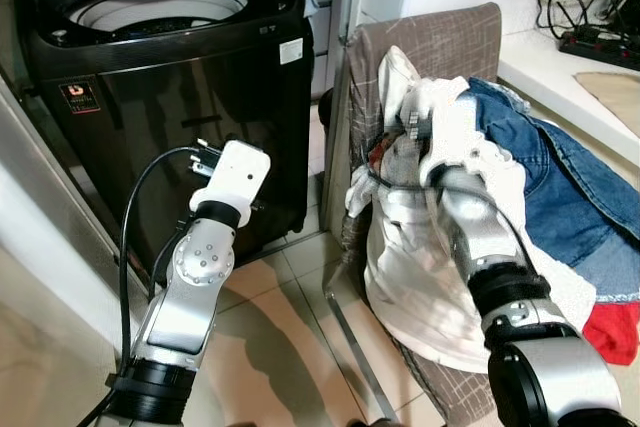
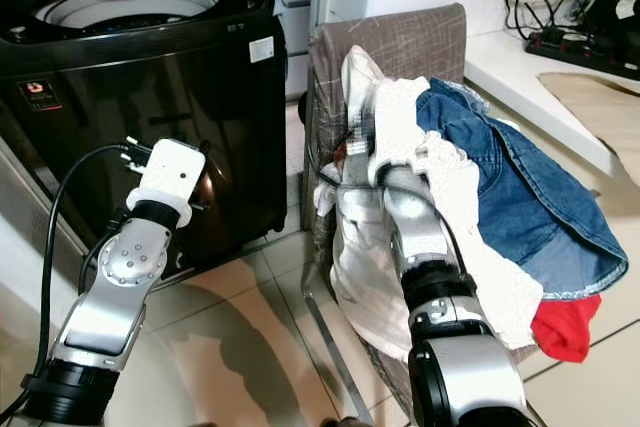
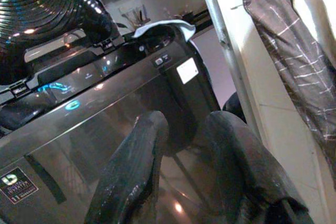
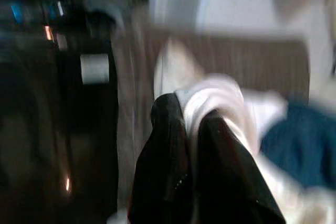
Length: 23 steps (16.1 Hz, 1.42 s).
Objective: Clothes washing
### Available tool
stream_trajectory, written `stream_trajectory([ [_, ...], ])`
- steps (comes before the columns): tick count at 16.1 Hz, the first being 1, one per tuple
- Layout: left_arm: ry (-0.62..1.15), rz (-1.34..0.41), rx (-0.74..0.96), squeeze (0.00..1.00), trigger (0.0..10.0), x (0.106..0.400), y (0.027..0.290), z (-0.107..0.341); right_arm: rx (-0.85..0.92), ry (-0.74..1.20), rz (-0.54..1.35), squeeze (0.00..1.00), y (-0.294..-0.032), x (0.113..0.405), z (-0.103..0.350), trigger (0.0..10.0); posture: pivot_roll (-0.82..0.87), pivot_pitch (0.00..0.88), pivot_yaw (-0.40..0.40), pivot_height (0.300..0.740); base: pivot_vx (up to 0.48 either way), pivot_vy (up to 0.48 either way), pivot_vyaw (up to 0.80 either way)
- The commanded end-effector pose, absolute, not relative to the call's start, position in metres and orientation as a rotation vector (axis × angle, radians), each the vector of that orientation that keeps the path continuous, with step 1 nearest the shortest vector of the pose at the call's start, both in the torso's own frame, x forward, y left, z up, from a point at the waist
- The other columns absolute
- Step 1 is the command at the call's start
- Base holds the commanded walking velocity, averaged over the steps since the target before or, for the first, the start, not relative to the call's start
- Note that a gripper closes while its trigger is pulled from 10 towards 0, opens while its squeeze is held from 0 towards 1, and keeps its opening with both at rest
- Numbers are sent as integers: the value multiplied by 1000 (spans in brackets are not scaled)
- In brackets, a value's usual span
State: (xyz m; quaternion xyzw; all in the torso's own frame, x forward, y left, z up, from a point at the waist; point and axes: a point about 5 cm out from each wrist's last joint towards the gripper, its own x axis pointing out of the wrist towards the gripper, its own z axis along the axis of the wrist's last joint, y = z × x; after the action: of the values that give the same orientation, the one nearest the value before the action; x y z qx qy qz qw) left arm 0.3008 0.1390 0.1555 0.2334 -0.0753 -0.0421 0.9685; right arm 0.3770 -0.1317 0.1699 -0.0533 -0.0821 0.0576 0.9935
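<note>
Black and glossy, the washing machine stands on the left with its top open. Before its front hangs the left gripper, fingers a narrow gap apart, holding nothing and touching nothing. Moving right, a grey-brown chair carries the laundry heap. The right gripper has its two fingers pinched on a fold of the white garment at the top of the heap; that wrist view is blurred. Its fingertips are buried in cloth in the head views. Further right lie the denim piece and a red item, partly cut off. A worktop sits behind.
</note>
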Motion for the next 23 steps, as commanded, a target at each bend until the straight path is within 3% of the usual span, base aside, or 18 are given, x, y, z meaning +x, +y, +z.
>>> stream_trajectory([
  [1,-172,-83,472,0,10000,305,138,161,-139,-347,154,0,-120,381,217,0,41,0,-32,740,0,0,0],
  [2,-184,-67,468,0,10000,306,137,162,-169,-430,175,0,-114,381,241,0,42,0,-35,740,0,0,0],
  [4,-211,21,411,0,10000,307,141,168,-183,-435,201,0,-111,382,242,0,45,0,-50,740,0,0,0],
  [11,-208,141,376,0,10000,309,142,170,-112,-304,322,0,-99,372,191,0,68,0,-60,740,0,0,656],
  [19,-195,108,374,0,10000,313,145,170,-139,-198,183,0,-125,375,168,0,50,0,-44,740,0,0,398],
  [23,-240,112,352,0,10000,316,145,180,-168,-340,208,0,-119,375,191,0,46,0,-42,740,427,0,0],
])
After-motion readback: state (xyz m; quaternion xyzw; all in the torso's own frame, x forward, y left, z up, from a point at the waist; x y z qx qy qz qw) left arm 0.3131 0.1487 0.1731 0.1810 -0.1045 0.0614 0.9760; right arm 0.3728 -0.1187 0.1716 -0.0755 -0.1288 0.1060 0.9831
